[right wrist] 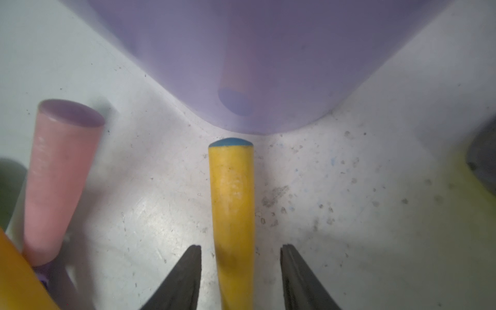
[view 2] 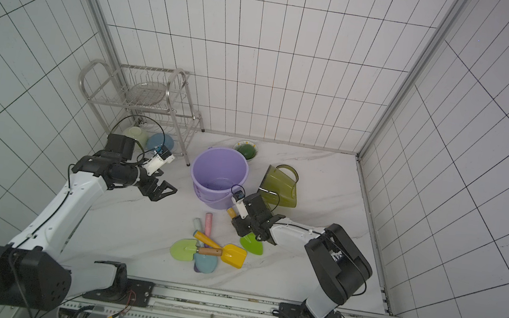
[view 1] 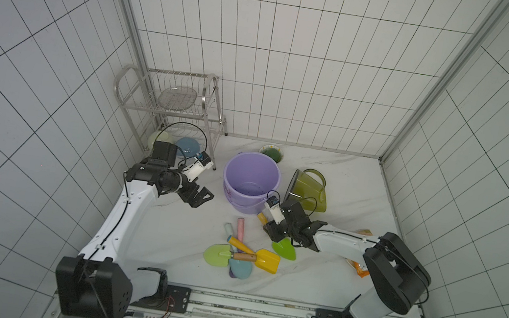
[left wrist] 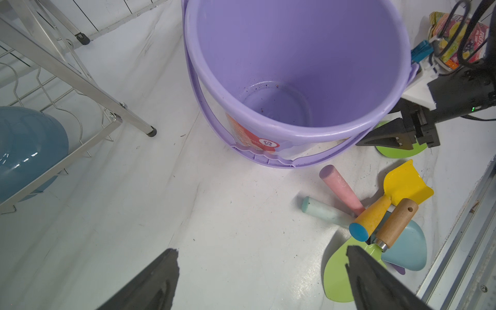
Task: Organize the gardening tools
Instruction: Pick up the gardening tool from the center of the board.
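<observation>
One green shovel (view 1: 284, 248): yellow handle (right wrist: 231, 193) straddled by right pincer (right wrist: 240, 246), long axis aimed away toward bucket (right wrist: 241, 53); jaws part-spread, nothing gripped. Left pincer (left wrist: 261, 251) wide, empty, farther.

Both arms same build: white moulded plastic links (view 1: 129, 219), boxy matte-black joint housings (view 1: 92, 290) with bolt holes, thin black cables (view 1: 126, 202) along the shells. White wrist camera mounts (view 1: 196, 168), blue connectors (view 1: 201, 157). Black wedge-shaped fingers (left wrist: 150, 284).

marble top (view 1: 167, 222) w/ lilac bucket (view 1: 251, 173), shovels (view 1: 267, 261), watering can (view 1: 309, 189)
</observation>
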Action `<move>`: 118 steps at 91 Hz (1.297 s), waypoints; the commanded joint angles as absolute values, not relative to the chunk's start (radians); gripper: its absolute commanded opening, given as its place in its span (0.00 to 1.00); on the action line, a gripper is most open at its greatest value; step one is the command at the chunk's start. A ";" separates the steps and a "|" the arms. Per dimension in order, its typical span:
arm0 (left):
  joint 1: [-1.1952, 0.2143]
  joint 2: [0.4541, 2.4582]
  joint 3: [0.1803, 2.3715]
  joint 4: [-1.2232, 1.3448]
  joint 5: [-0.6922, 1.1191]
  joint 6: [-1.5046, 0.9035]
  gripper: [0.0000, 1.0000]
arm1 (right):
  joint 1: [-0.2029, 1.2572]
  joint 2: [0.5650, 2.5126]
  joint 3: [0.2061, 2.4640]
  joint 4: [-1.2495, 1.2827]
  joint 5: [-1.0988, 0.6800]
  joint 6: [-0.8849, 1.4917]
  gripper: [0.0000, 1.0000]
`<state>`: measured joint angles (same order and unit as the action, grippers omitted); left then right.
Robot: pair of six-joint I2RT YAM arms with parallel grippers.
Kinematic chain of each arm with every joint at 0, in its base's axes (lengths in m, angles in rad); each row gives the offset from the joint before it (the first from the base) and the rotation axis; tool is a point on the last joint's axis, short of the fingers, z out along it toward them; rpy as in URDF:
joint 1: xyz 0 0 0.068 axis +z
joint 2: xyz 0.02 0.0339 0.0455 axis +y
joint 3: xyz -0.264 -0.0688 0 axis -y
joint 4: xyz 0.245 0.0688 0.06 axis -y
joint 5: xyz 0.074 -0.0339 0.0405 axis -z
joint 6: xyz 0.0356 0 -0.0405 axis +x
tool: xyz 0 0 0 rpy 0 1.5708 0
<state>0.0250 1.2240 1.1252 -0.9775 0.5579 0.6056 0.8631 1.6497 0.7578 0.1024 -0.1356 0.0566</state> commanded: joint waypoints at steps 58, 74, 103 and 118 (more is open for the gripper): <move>-0.019 1.212 1.173 -0.973 0.587 0.412 0.98 | 0.884 1.402 0.641 0.153 -0.044 0.002 0.12; -0.090 1.222 1.218 -1.009 0.624 0.295 0.98 | 0.884 1.257 0.654 0.031 -0.137 -0.075 0.10; -0.267 1.254 1.280 -1.052 0.749 0.059 0.98 | 0.998 1.112 0.736 -0.090 -0.180 -0.247 0.09; -0.351 1.265 1.271 -1.049 0.797 0.019 0.93 | 1.076 1.118 0.786 -0.098 -0.118 -0.282 0.09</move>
<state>-0.3157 1.2530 1.2560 -1.0428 0.7277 0.0772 1.0359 1.1275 0.7410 -0.0757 -0.1631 -0.2279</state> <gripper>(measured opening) 0.946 0.244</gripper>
